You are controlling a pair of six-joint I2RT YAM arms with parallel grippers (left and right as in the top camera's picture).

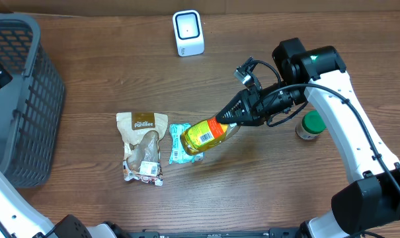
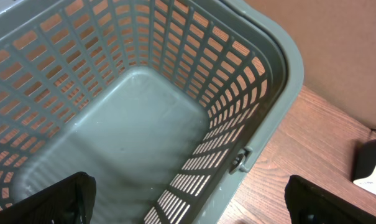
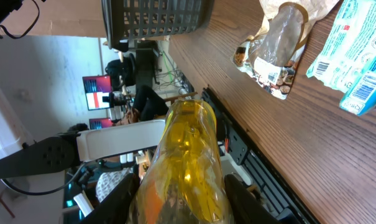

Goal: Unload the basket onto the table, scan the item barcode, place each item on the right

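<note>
Currently the bottle (image 1: 206, 134) is held clenched at its neck by the right gripper (image 1: 227, 119), well short of the scanner (image 1: 188, 33), so it should be carried closer and rotated until the barcode is presented squarely.

We take the bottle (image 1: 206, 134) as our mark. Just left of it lies a flat packet (image 1: 178, 147), and further left a pouch (image 1: 142, 147). Far to its left sits the basket (image 1: 28, 99). Right of the bottle stands a jar (image 1: 311, 125). Behind the bottle is the scanner (image 1: 188, 33).
</note>
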